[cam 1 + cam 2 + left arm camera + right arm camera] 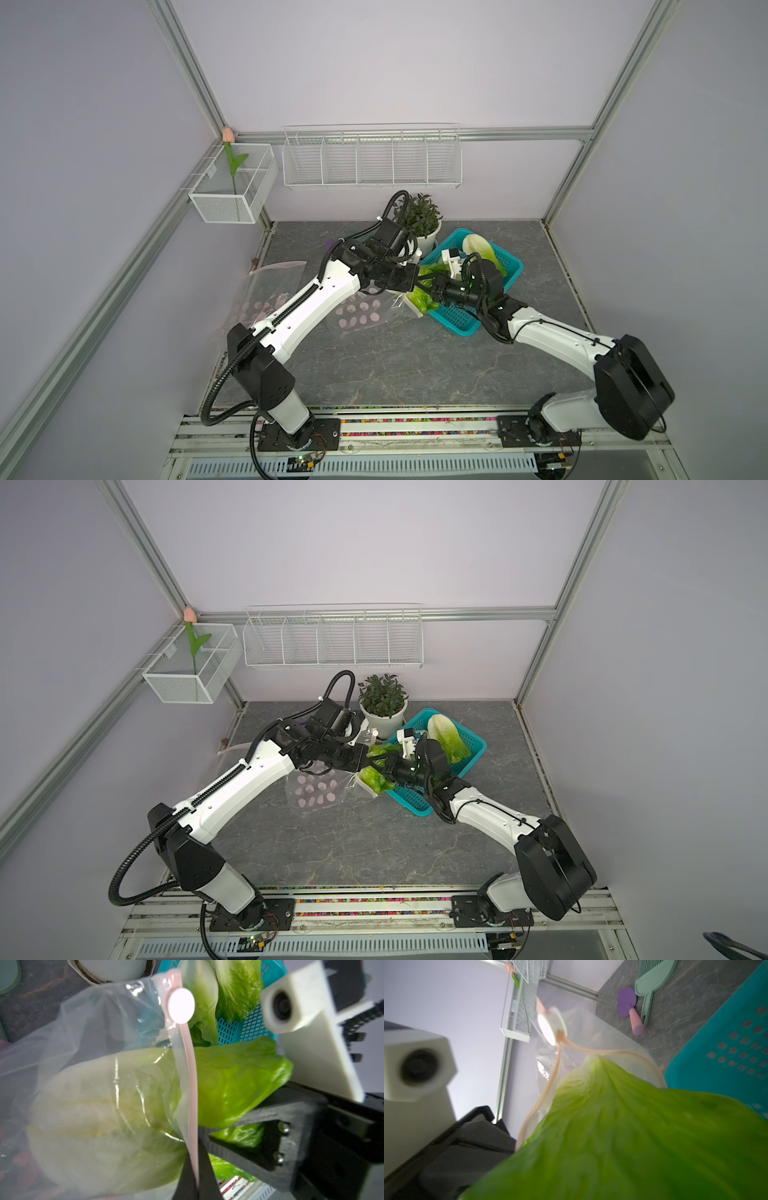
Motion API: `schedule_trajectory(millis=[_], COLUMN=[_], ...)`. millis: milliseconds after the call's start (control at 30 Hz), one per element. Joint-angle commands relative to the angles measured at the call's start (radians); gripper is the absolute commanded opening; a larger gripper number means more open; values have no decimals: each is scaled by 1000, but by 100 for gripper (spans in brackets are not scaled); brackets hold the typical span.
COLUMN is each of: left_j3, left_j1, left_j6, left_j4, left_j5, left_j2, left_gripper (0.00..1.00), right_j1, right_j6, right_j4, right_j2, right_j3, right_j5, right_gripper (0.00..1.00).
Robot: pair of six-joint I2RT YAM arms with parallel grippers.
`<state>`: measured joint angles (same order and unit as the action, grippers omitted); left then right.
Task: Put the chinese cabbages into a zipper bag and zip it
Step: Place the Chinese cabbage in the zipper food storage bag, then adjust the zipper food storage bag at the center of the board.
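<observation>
My left gripper (pixel 197 1167) is shut on the pink zip strip (pixel 190 1076) of the clear zipper bag (pixel 99 1028) and holds its mouth up. The white slider (pixel 181 1005) sits at the strip's far end. One chinese cabbage (pixel 99 1118) lies whitish base first inside the bag, its green leaf end (pixel 234 1084) outside the mouth. My right gripper (pixel 228 1132) is shut on that leaf end; the leaf (pixel 633 1136) hides its fingers in the right wrist view. Two more cabbages (pixel 482 251) (pixel 430 270) lie in the teal basket (pixel 457 324). Both grippers meet at the basket's left edge (pixel 376 766).
A potted dark-leaved plant (pixel 417 216) stands just behind the grippers. Clear plastic with pink dots (pixel 357 309) spreads on the grey table under my left arm. A purple and pink tool (pixel 627 1002) and a mint green scoop (pixel 652 978) lie further back. White wire racks (pixel 372 160) hang on the wall.
</observation>
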<state>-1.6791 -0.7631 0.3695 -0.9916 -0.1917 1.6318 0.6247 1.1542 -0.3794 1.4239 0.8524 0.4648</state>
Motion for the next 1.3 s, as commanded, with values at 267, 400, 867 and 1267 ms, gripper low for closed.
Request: schedule_trajectory(millis=[267, 400, 867, 1267], left_j3=[47, 150, 338, 325], left_j1=[48, 86, 202, 197], left_j6=[98, 174, 273, 287], left_j4=[184, 311, 508, 485], left_j5=[-150, -206, -319, -351], left_j2=[-13, -71, -168, -209], left_gripper=[0, 0, 0, 0], right_j1=[79, 86, -40, -14], right_j6=[-299, -264, -347, -268], right_j4=[490, 496, 738, 589], right_j2=[41, 52, -257, -203], right_j3=[253, 297, 158, -47], right_j5=[-47, -37, -143, -226], right_gripper=[25, 54, 55, 26])
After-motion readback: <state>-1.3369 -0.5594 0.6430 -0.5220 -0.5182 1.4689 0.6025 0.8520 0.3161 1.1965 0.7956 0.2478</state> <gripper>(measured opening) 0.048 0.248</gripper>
